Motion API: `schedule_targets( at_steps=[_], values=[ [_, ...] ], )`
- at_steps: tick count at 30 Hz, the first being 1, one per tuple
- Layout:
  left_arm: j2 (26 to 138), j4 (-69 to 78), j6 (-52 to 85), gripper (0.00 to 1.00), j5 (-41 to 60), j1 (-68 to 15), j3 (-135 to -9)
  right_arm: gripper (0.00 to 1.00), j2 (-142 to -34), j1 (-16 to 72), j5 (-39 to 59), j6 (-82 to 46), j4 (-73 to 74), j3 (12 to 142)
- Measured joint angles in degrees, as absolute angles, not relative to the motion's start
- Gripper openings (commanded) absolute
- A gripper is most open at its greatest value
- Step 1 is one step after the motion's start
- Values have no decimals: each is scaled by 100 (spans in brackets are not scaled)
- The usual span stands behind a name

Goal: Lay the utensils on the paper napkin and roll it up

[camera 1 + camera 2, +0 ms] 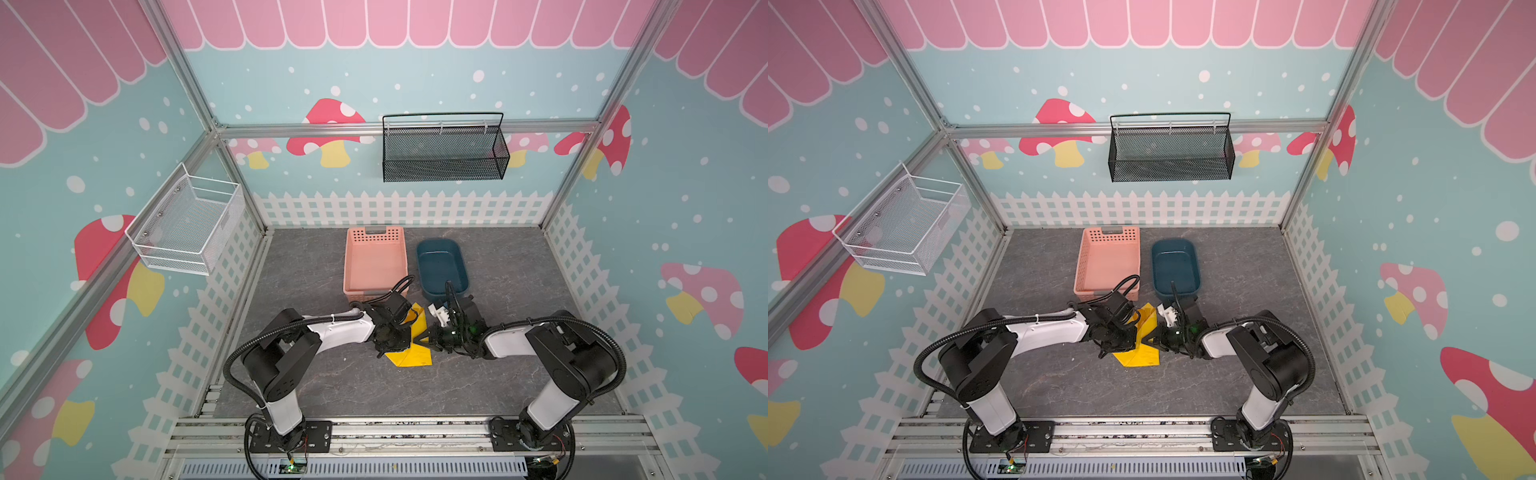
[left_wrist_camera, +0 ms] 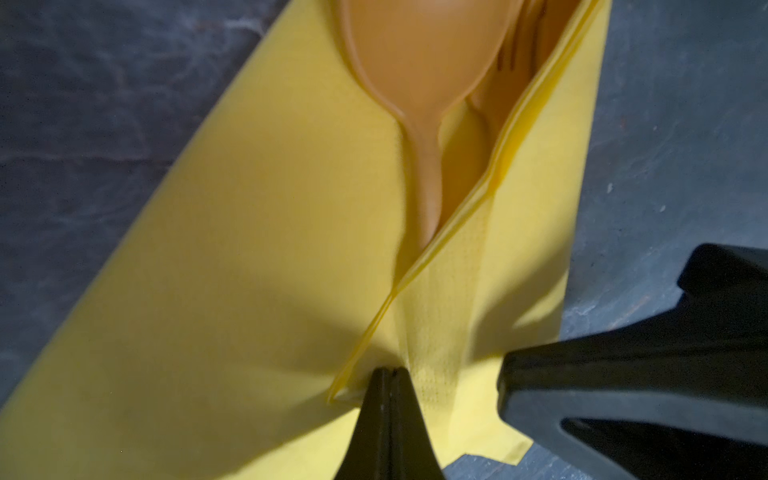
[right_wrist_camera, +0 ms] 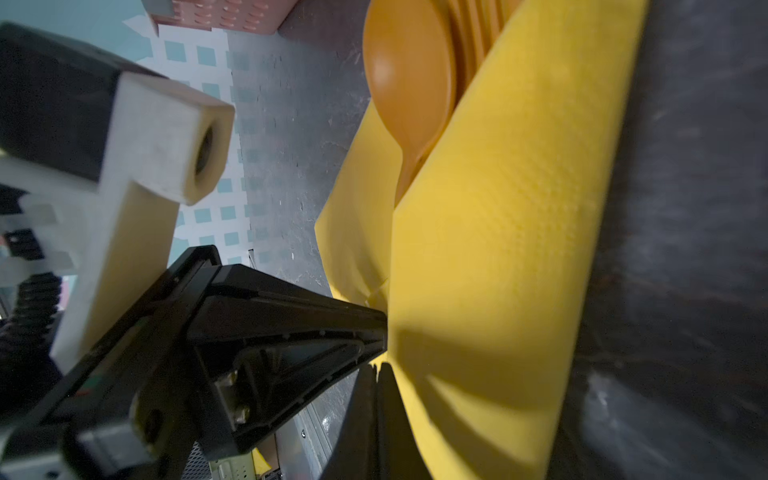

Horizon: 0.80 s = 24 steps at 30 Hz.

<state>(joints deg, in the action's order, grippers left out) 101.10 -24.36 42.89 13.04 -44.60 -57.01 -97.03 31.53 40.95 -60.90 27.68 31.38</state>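
Looking at both top views, you find the paper napkin (image 1: 411, 358) (image 1: 1139, 358) lying on the grey worktop (image 1: 316, 374) near its middle. It sits just on your side of the pink basket (image 1: 376, 257) and the blue tub (image 1: 442, 266), and both arms reach in to meet over it. Your left tool (image 2: 386, 376) has its jaws pressed together. Its tip rests on the yellow paper right where the edge of a folded-over flap ends. You cannot tell from the left wrist view whether any paper is caught between the jaws. Your right tool (image 3: 378, 370) is likewise closed tight, with its tip against the napkin's edge. Here too the pictures do not settle whether it pinches the sheet or only touches it. In the right wrist view the two tools sit just beside each other at the same end of the napkin. The napkin is partly wrapped: one flap lies slantwise across the handles. The orange spoon (image 2: 419, 54) (image 3: 409, 83) rests inside the fold with its round bowl sticking out of the open end. The fork (image 2: 513, 62) lies just beside the spoon, tucked against the flap with its tines showing. You cannot make out the thin stick in any view. The basket and the tub stand side by side, apart from the napkin.
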Motion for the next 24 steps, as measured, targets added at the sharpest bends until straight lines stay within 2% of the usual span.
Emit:
schedule_targets(
  at_steps=[24],
  values=[
    [9968, -2510, 4287, 0, 1306, -4460, -5758, 0, -10206, 3148, 4303, -6132, 3155, 3192]
  ],
)
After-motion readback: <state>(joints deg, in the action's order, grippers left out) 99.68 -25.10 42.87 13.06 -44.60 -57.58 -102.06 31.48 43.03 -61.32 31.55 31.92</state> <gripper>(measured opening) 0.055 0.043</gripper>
